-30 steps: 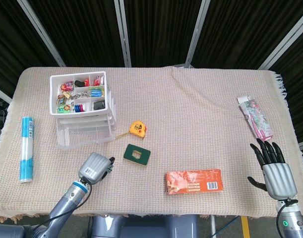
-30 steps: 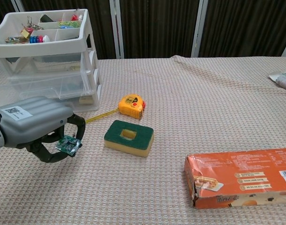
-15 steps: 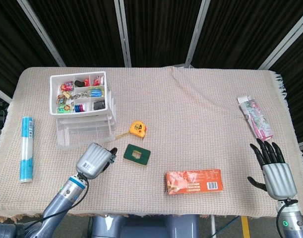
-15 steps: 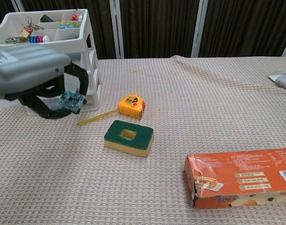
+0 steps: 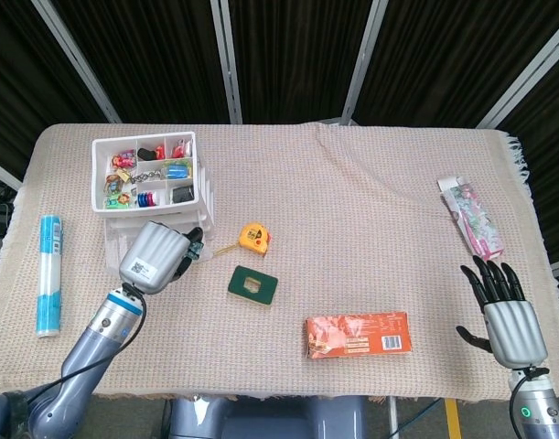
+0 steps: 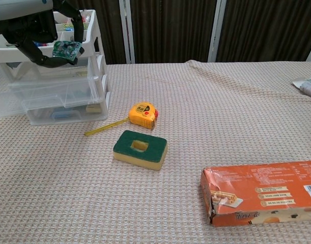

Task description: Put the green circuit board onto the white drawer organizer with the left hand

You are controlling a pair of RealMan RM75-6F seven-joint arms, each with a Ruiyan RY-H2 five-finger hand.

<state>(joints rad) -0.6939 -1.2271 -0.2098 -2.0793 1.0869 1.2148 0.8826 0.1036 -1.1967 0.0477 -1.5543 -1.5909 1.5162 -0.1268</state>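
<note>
**A:** Your left hand [image 6: 33, 23] is pinching the board [image 6: 66, 49] up in the upper left of the chest view, right in front of the organizer [image 5: 144, 178]. Only a thin edge of the board looks caught between the fingertips, so I'd guess a jerky move could make it slip and drop onto the cloth beside the drawers.

**B:** Yeah, and the top tray is already packed with little bits. If you let go too early or too low, it might clip the rim and tip off the front, or land tilted on that stuff.

**A:** Your right hand [image 5: 510, 315] is sitting lower right with fingers spread, holding nothing, well apart from everything. No worry there.
</note>
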